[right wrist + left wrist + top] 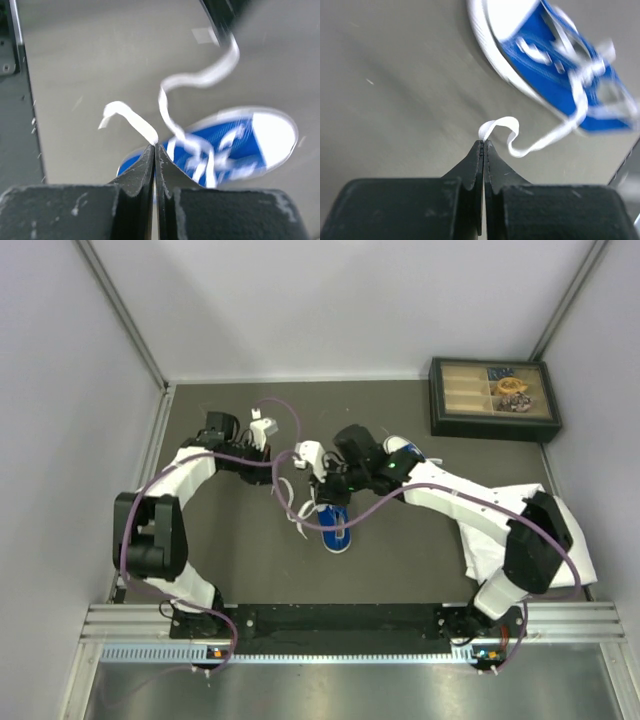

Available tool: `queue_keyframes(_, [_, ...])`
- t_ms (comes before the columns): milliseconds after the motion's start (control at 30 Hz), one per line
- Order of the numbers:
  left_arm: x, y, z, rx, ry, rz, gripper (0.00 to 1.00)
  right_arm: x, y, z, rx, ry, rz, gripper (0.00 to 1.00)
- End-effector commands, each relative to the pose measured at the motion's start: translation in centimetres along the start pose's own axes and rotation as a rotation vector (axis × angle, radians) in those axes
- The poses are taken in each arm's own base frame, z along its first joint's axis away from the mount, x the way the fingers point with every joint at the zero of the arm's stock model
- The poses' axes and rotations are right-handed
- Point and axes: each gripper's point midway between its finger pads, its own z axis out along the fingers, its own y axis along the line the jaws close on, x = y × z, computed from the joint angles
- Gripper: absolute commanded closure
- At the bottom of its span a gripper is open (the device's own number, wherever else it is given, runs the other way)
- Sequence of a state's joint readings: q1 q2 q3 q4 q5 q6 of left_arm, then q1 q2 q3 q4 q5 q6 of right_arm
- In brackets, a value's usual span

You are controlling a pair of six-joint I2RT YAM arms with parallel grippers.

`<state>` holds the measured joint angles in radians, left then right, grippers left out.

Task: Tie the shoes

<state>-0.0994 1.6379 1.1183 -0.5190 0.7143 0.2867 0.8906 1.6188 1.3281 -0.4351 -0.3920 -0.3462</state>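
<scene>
One blue sneaker (335,523) lies mid-table, its white toe cap toward the back and its white laces (288,502) loose. A second sneaker (403,450) shows partly behind the right arm. My left gripper (274,466) is left of the first shoe. In the left wrist view it (484,141) is shut on a lace end (506,126) that runs to the shoe (555,75). My right gripper (320,478) is above the shoe. In the right wrist view it (154,145) is shut on the other lace (131,119), above the shoe (235,145).
A dark compartment box (493,398) with small items stands at the back right. A white cloth (575,550) lies under the right arm at the right. Grey walls enclose the table on the left, back and right.
</scene>
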Motion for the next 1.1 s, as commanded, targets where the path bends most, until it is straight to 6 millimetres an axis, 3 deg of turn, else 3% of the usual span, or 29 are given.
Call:
queue_keyframes(0, [3.4, -3.0, -2.4, 0.091, 0.061, 0.203, 1.0, 4.3, 1.4, -2.7, -0.033, 0.065, 0.196, 1.0])
queue_keyframes(133, [6.6, -4.5, -3.0, 0.15, 0.074, 0.367, 1.0, 6.7, 1.3, -3.7, -0.024, 0.084, 0.286, 1.0])
queue_keyframes(233, [7.2, -5.0, -3.3, 0.146, 0.047, 0.437, 1.0, 7.5, 1.0, -3.9, -0.032, 0.08, 0.386, 1.0])
queue_keyframes(267, [6.9, -5.1, -3.3, 0.141, 0.031, 0.452, 0.98, 7.5, 0.8, -4.0, -0.028, 0.075, 0.412, 1.0])
queue_keyframes(300, [6.6, -5.3, -3.4, 0.142, 0.016, 0.452, 0.87, 7.5, 0.8, -4.0, -0.028, 0.073, 0.423, 1.0])
queue_keyframes(367, [4.2, -5.9, -3.8, 0.142, -0.077, 0.489, 0.78, 7.4, 0.3, -4.2, -0.019, 0.063, 0.459, 1.0])
queue_keyframes(467, [1.9, -7.3, -3.7, 0.143, -0.165, 0.457, 0.57, 7.2, -0.1, -4.2, -0.017, 0.043, 0.517, 1.0])
queue_keyframes(533, [0.4, -8.3, -2.8, 0.167, -0.225, 0.429, 0.51, 7.3, -0.4, -4.0, -0.019, 0.036, 0.532, 1.0])
queue_keyframes(600, [-0.6, -9.3, -1.9, 0.2, -0.246, 0.363, 0.49, 7.2, -0.3, -3.8, -0.032, 0.033, 0.584, 1.0])
queue_keyframes(767, [-0.8, -10.6, 1.6, 0.289, -0.218, 0.188, 0.49, 7.7, -0.6, -3.2, -0.042, 0.043, 0.649, 1.0])
queue_keyframes(1067, [-1.0, -12.4, 5.4, 0.349, -0.213, 0.124, 0.5, 8.1, -1.3, -2.2, -0.059, 0.065, 0.706, 1.0])
